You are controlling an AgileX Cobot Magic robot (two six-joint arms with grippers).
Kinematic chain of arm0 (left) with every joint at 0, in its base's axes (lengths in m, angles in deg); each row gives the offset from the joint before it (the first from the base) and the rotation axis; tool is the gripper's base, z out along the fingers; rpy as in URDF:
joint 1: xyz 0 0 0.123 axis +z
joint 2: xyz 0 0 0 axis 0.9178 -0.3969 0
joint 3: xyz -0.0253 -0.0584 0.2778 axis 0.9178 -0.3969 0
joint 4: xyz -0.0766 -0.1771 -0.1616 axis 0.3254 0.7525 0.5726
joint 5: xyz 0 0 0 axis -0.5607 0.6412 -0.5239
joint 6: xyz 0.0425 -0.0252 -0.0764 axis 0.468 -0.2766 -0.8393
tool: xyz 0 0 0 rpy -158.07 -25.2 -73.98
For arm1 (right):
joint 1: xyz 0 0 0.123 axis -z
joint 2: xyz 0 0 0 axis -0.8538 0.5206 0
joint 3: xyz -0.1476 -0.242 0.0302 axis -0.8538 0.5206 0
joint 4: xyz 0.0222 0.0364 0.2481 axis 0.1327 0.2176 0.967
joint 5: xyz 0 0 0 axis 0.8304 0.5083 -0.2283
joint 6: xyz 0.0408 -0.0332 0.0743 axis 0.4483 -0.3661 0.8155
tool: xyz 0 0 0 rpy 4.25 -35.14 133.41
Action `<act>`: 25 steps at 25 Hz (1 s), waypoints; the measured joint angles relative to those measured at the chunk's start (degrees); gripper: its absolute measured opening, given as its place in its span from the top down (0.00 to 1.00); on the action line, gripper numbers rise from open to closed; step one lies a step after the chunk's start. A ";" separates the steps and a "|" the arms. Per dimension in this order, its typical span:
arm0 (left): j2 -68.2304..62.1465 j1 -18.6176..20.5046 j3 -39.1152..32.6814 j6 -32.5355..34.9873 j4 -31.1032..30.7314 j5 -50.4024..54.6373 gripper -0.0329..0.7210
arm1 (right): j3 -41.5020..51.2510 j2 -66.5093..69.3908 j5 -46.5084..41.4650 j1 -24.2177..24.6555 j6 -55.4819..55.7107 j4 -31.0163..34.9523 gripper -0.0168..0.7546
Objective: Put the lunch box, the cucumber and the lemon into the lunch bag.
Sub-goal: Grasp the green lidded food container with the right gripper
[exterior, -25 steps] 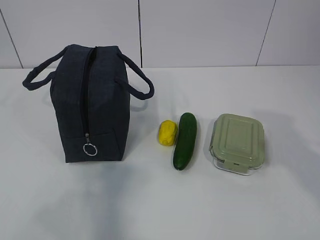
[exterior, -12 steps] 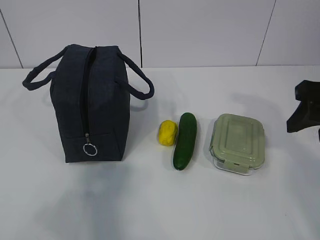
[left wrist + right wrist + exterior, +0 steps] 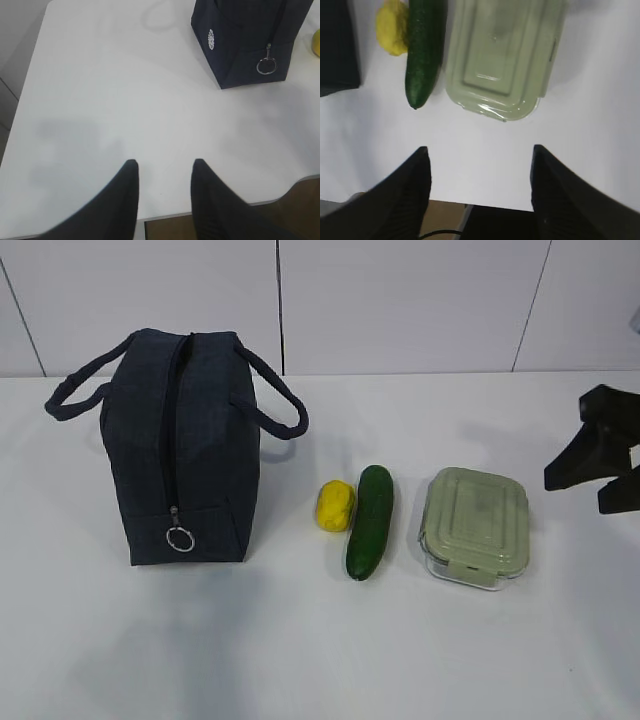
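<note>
The rectangular clear lunch box with sage-green lid sits on the white bench, just beside the dark green cucumber — rigid, probably slippery, best pinched across its short sides. Right end effector hovers agape, empty; left end effector also open.

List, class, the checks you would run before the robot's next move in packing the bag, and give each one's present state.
1. Bag upright on the table: ok.
2. Zipper open for loading: not ok; it looks closed down to the ring pull.
3. Lunch box lid on: ok.
4. Right tool open and empty, short of the lunch box: ok.
5. Left tool open, empty, away from the bag: ok.
6. Cucumber and lemon apart for separate grasps: not ok; they lie side by side, apparently touching.
</note>
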 joint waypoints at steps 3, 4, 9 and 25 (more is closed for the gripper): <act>0.00 0.00 0.00 0.00 0.00 0.00 0.64 | -0.05 0.53 -1.76 3.83 -6.32 5.42 0.37; 0.00 0.00 0.00 0.00 0.00 0.00 0.64 | -0.05 0.92 -2.99 4.89 -8.89 7.41 0.37; 0.00 0.00 0.00 0.00 0.00 0.00 0.64 | -0.05 5.92 -11.34 9.72 -20.21 17.49 0.37; 0.00 0.00 0.00 0.00 0.00 0.00 0.64 | 3.25 14.42 -12.33 20.79 -31.58 22.66 0.37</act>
